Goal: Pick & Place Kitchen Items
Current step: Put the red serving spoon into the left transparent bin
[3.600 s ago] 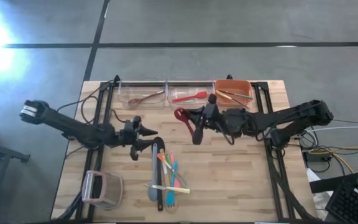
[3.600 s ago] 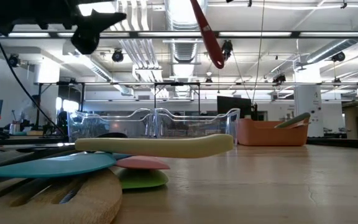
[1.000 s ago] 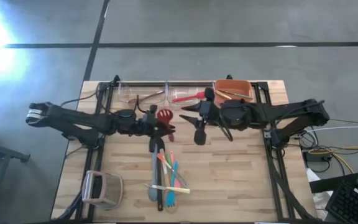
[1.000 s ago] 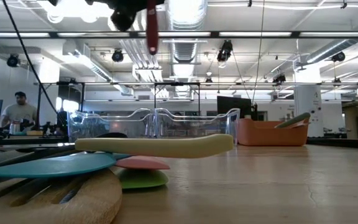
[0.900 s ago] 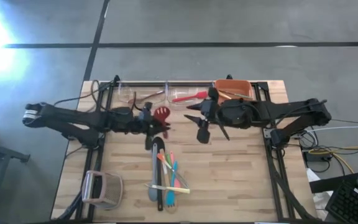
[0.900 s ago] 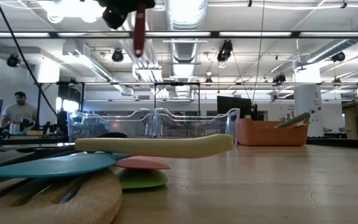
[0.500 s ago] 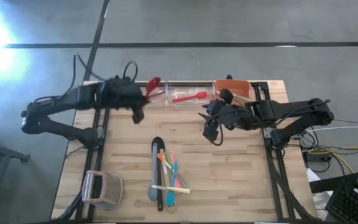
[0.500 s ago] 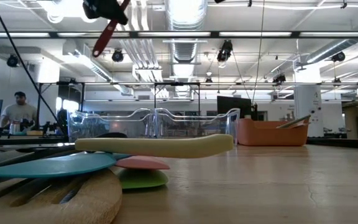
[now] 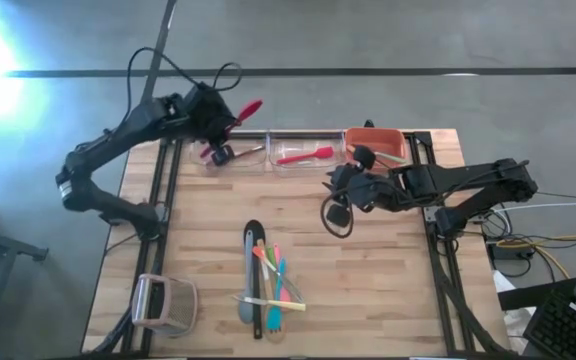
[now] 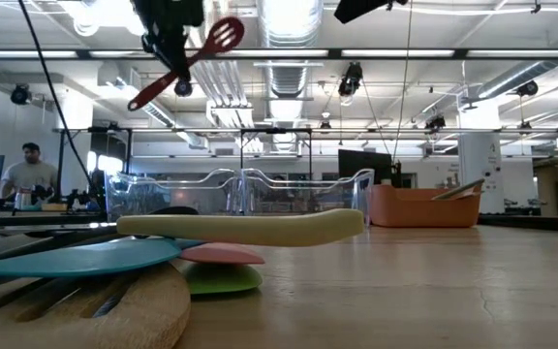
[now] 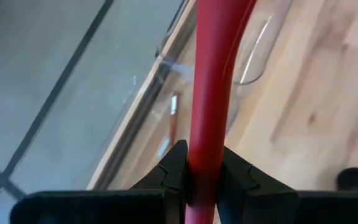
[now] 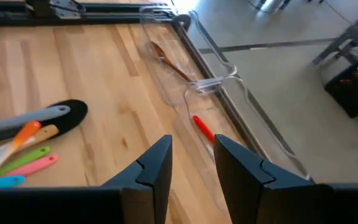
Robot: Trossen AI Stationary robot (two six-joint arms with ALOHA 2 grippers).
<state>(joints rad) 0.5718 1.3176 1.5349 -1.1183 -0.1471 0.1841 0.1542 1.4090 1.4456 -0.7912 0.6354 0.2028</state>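
My left gripper [image 9: 222, 143] is raised over the far left clear bin [image 9: 218, 157] and is shut on a red slotted turner [image 10: 223, 34]. The turner slants in the air, head up toward the right and handle end [image 10: 139, 99] down to the left. My right gripper [image 9: 336, 214] hovers over the middle of the table, open, with nothing between its fingers [image 12: 160, 168]. The other kitchen items lie in a pile [image 9: 264, 285] near the front edge: black, grey, orange, green, pink and teal utensils. My left gripper pinches the turner's red handle [image 11: 204, 155] between its two fingers [image 11: 175, 171], between the handle's middle and its free end. The fingers slant down from above and lie across the handle. The turner is lifted clear and tilted, with its slotted head the higher end.
Along the far edge stand two clear bins and an orange bin [image 9: 376, 146]. A wooden spoon [image 12: 166, 59] lies in the left clear bin and a red spatula [image 9: 303, 155] in the middle one. A boxy pinkish-white handled object [image 9: 163, 303] sits near left. A person [image 10: 29, 174] stands beyond the table.
My left gripper has taken the red turner from my right gripper near the table's middle and carried it toward the far left, over the left clear bin. The turner hung upright then and now slants, head up to the right. My right gripper has tipped downward a little.
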